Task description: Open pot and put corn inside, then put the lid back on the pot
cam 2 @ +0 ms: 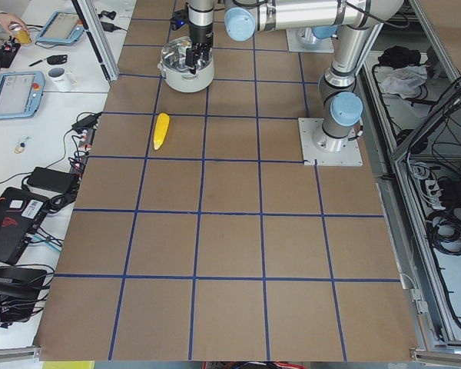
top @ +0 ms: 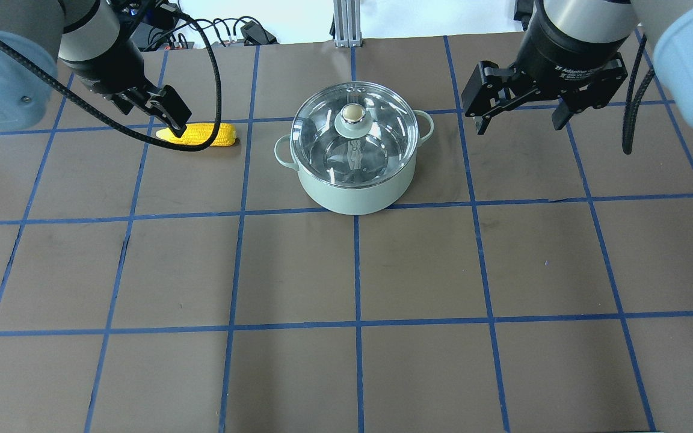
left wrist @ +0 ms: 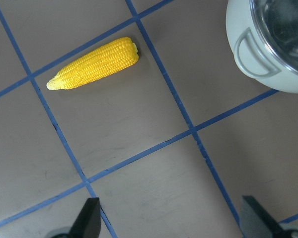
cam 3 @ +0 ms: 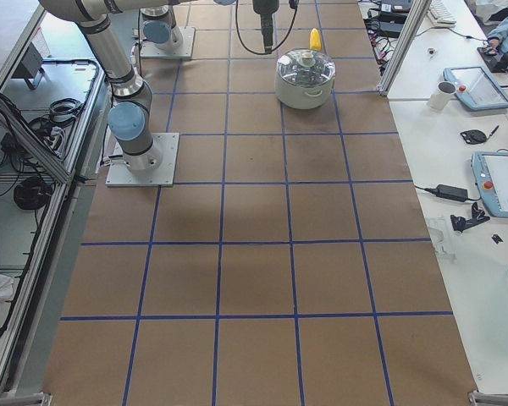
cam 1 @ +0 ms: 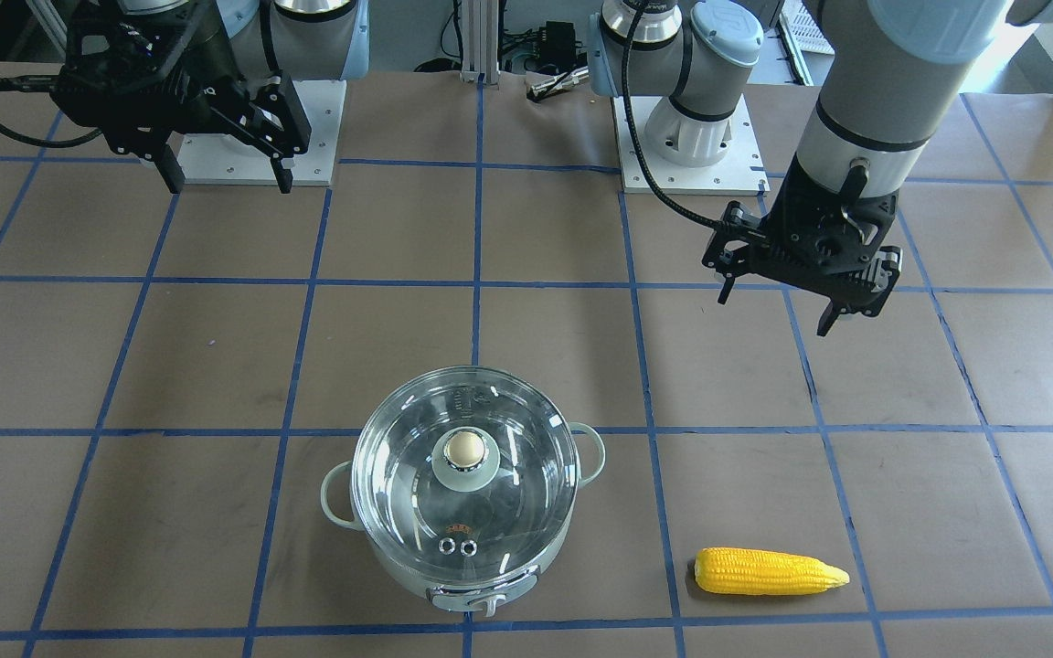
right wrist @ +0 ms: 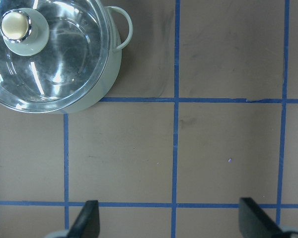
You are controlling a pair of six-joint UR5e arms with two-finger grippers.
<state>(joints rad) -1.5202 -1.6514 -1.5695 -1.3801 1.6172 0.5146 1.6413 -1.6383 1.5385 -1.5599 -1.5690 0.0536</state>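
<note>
Front-facing view: nothing done yet. Lid [cam 1: 465, 450] on pot [cam 1: 552, 553], corn [cam 1: 769, 572] on bench by operator-side edge. Left gripper [cam 1: 775, 311], right gripper [cam 1: 230, 183] wide open, empty.

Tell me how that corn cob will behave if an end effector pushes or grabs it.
The corn lies on its side, round and tapered, so a push would probably roll it in an arc around its pointed tip. Its bumpy kernel rows likely give decent grip. It looks evenly moulded, so probably stiff.

Lid [top: 354, 135] covers pot [top: 355, 195]; corn [top: 214, 133] lies nearby, apart.
</note>
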